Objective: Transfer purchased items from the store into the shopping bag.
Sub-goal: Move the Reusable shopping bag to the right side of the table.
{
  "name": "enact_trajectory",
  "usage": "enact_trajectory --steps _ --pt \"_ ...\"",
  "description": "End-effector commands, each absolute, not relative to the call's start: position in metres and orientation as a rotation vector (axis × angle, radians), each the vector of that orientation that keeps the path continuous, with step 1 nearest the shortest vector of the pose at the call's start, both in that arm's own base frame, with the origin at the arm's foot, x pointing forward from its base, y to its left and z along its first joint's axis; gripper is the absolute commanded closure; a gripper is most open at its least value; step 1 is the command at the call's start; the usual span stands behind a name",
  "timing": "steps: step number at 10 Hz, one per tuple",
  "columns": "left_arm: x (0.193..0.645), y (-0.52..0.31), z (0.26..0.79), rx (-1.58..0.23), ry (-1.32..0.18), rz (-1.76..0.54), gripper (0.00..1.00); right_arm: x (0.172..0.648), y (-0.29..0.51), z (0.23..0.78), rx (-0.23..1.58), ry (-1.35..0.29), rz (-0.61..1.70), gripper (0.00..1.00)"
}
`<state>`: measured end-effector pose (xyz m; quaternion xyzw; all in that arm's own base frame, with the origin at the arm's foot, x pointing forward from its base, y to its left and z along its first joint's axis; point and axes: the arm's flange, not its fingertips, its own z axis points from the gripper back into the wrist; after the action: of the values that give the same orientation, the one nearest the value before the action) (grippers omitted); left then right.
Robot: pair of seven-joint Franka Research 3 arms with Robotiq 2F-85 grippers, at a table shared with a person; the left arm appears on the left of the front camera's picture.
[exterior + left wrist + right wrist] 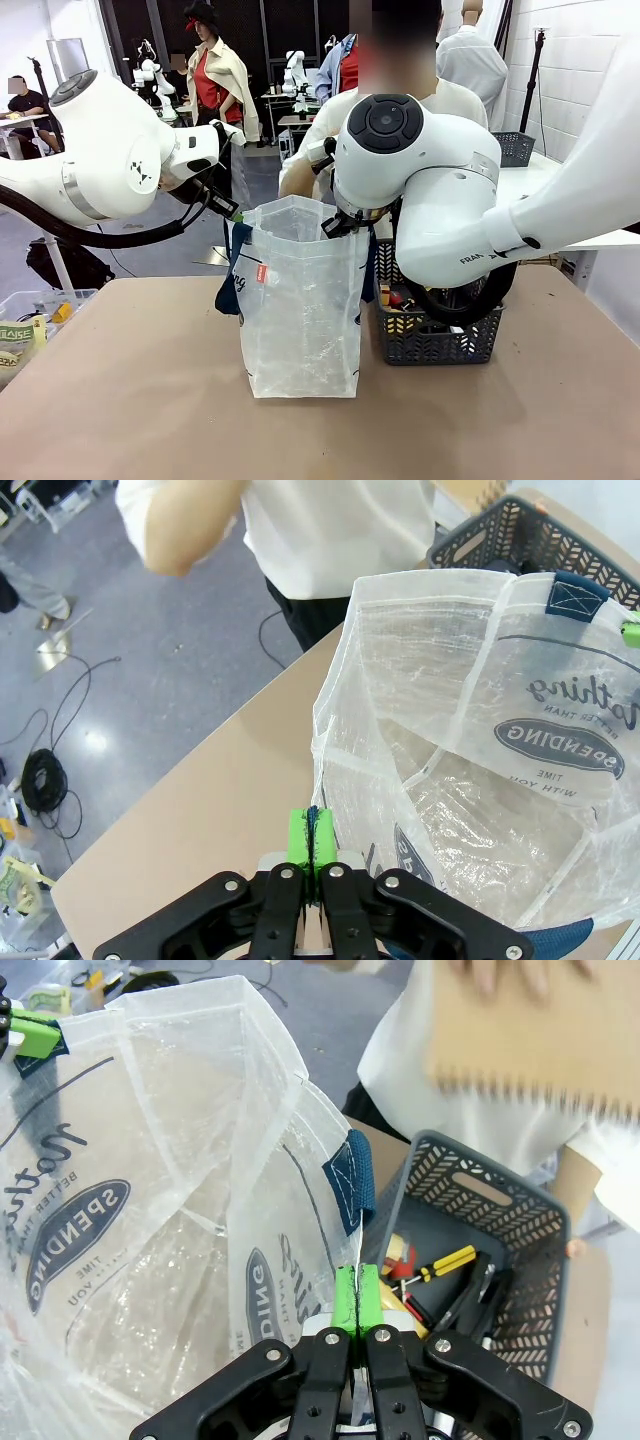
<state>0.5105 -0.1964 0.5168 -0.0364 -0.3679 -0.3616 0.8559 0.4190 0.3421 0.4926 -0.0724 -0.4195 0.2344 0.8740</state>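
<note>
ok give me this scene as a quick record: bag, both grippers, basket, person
shopping bag: upright on the table, mouth held open, nothing visible inside
left gripper: shut on the bag's rim
right gripper: shut on the opposite rim, basket side
basket: dark grey lattice, close beside the bag, holds tools including a yellow-handled screwdriver
person: at the far side, hand holding a tan spiral-bound notebook, blurred
</note>
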Motion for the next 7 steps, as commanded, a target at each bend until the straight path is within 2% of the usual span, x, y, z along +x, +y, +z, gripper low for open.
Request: enact_trajectory --steps 1,7 --pt "0.5135 -0.1983 0.5191 -0.078 -0.771 -0.76 1.0 0.4186 0.3413 0.4966 -0.139 -0.865 0.486 1.0" --pt "0.5135 -0.1983 0.5191 -0.078 -0.771 -0.76 1.0 0.4186 0.3413 0.4966 -0.139 -0.865 0.486 1.0"
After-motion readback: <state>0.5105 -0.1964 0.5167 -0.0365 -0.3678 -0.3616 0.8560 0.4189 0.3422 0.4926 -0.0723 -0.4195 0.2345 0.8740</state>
